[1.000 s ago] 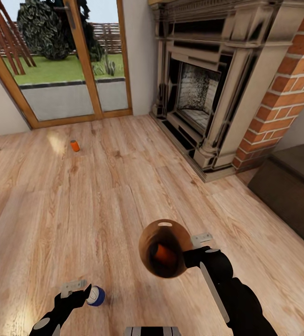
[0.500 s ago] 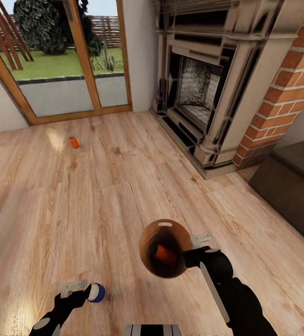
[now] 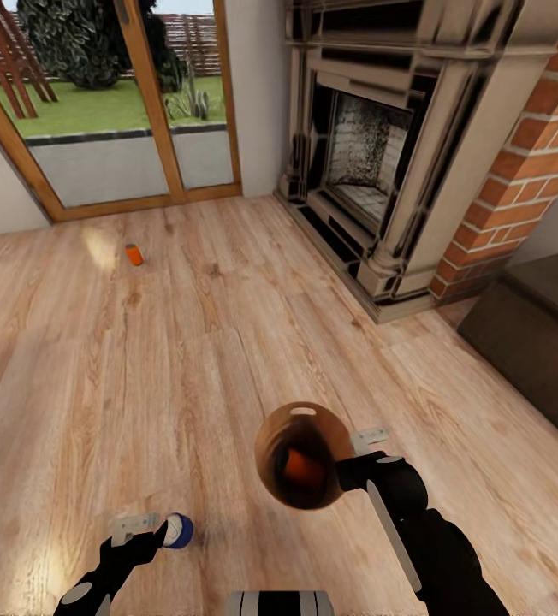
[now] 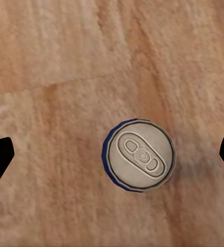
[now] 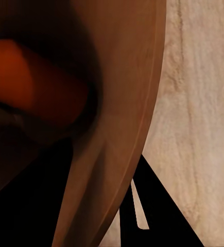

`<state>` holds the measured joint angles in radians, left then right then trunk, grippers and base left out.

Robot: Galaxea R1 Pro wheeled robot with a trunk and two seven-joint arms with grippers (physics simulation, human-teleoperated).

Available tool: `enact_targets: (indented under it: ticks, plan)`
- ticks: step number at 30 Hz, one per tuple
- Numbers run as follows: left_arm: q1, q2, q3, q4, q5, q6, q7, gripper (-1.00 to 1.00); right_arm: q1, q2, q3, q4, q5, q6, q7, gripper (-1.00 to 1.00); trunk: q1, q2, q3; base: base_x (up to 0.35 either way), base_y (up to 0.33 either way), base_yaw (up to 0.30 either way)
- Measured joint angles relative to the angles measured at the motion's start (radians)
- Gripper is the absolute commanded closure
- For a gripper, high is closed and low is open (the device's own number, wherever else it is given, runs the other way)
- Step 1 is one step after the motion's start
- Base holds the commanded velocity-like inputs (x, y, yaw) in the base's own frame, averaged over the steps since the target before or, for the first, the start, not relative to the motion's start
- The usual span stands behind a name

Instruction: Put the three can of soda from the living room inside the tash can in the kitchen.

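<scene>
Left gripper (image 4: 112,154): fingers spread, released, over blue can (image 4: 139,155).
Right gripper (image 3: 347,459): apparently grasping bin (image 3: 301,456).
Risk: off-centre closing topples the can.

This is looking like a home living room: a brick fireplace (image 3: 373,171) is standing beside glass doors (image 3: 116,103), and a wood floor (image 3: 228,359) is lying below.
</scene>
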<state>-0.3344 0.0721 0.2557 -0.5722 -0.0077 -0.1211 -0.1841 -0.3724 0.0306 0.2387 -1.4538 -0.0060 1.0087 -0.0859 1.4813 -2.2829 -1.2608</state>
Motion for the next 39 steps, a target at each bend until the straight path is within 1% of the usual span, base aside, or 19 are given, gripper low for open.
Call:
enact_targets:
  ticks: [4,5,8,9,13,18,21,27,39]
  plan:
    - [0.000,0.001,-0.001,0.000,0.000,0.000,0.000,-1.00,0.000,0.000,0.000,0.000,-0.015,-0.001,0.000,1.00,0.000,0.000,-0.006,0.163,-0.129,0.000]
    - [0.000,0.001,-0.001,0.000,0.000,0.000,0.000,-1.00,0.000,0.000,0.000,0.000,-0.013,-0.001,0.000,1.00,0.000,0.000,-0.008,0.178,-0.149,0.000]
    - [0.000,0.001,0.000,0.000,0.000,0.000,0.000,-1.00,0.000,0.000,0.000,0.000,0.017,0.001,0.000,1.00,0.000,0.000,-0.010,0.110,-0.092,0.000]
    - [0.000,0.001,0.000,0.000,0.000,0.000,0.000,-1.00,0.000,0.000,-0.001,0.000,0.020,0.001,0.000,1.00,0.000,0.000,-0.011,0.058,-0.049,0.000]
    - [0.000,0.001,0.000,0.000,0.000,0.000,0.000,-1.00,0.000,0.000,0.000,0.000,-0.010,-0.001,0.000,1.00,0.000,0.000,-0.011,0.030,-0.025,0.000]
    - [0.000,0.001,-0.001,0.000,0.000,0.000,0.000,-1.00,0.000,0.000,0.000,0.000,0.005,0.000,0.000,1.00,0.000,0.000,-0.012,0.128,-0.003,0.000]
    - [0.000,0.001,-0.001,0.000,0.000,0.000,0.000,-1.00,0.000,0.000,0.000,0.000,-0.001,0.000,0.000,1.00,0.000,0.000,-0.012,0.153,-0.001,0.000]
    - [0.000,0.002,0.000,0.000,0.000,0.000,0.000,-1.00,0.000,0.000,0.000,0.000,0.002,0.000,0.000,1.00,0.000,0.000,-0.012,0.035,0.000,0.000]
    - [0.000,0.001,0.000,0.000,0.000,0.000,0.000,-1.00,0.000,0.000,0.000,0.000,0.000,0.000,0.000,1.00,0.000,0.000,-0.028,0.002,0.000,0.000]
